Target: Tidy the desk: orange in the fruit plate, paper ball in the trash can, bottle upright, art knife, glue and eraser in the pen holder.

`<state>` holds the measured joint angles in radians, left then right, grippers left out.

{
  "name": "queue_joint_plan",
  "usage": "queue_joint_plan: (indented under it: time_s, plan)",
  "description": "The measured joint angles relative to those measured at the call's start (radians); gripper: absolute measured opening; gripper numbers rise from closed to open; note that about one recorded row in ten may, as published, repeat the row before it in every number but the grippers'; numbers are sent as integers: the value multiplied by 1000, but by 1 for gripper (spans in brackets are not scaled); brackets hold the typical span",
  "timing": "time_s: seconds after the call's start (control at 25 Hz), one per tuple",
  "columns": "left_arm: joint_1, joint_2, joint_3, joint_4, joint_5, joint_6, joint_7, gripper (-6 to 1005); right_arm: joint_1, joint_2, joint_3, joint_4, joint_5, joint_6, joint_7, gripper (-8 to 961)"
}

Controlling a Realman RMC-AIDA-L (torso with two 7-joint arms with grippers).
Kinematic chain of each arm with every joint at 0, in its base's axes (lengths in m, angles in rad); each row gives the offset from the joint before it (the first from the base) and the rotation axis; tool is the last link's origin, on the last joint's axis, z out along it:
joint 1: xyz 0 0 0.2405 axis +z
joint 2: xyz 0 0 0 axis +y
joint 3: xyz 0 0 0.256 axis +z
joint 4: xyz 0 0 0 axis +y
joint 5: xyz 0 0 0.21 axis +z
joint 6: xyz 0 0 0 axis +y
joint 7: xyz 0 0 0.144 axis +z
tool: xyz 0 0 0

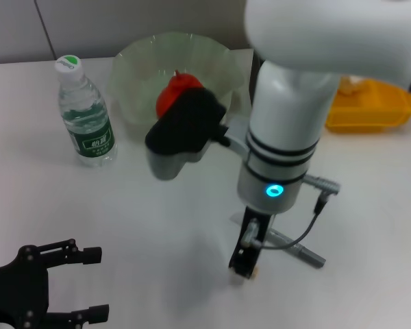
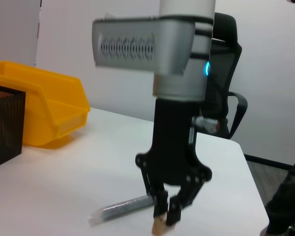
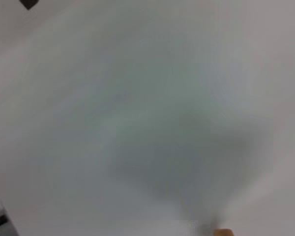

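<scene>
My right gripper (image 1: 244, 267) (image 2: 164, 217) points straight down at the desk (image 1: 157, 226), shut on the tan eraser (image 2: 159, 227) (image 1: 251, 275), which is at the desk surface. A grey pen-shaped stick (image 1: 298, 251) (image 2: 125, 207) lies just behind it; I cannot tell whether it is the art knife or the glue. The orange (image 1: 172, 94) sits in the green fruit plate (image 1: 133, 65). To the plate's left the bottle (image 1: 86, 113) stands upright. My left gripper (image 1: 89, 284) rests open at the near left corner. The paper ball is in the yellow trash can.
The yellow trash can (image 1: 370, 106) (image 2: 49, 105) stands at the far right, with the black mesh pen holder (image 2: 5, 125) beside it; my right arm hides the holder in the head view. A black office chair (image 2: 226, 73) stands beyond the desk edge.
</scene>
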<state>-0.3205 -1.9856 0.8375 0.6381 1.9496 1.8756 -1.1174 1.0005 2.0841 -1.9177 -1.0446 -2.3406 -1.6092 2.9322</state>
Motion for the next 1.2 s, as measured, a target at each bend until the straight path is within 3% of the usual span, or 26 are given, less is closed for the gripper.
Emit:
queue_joint_plan:
  time_s: [0.32,0.44,0.64,1.2]
  plan:
    - [3,-3,0,-1,0,-3,1,833,-136,-6,374,-398,-314,-234,-69,127]
    - [1,-5,0,-2,0,-4,1,833,-155,-12,552,-443,-390,-203,-197,127]
    - [-1,-7,0,-2,0,-4,-3,834,-158,-14,686,-391,-405,-83,-339,126]
    - [3,-12,0,-6,0,-6,-9,833,-173,-14,723,-179,-424,370,-470,126]
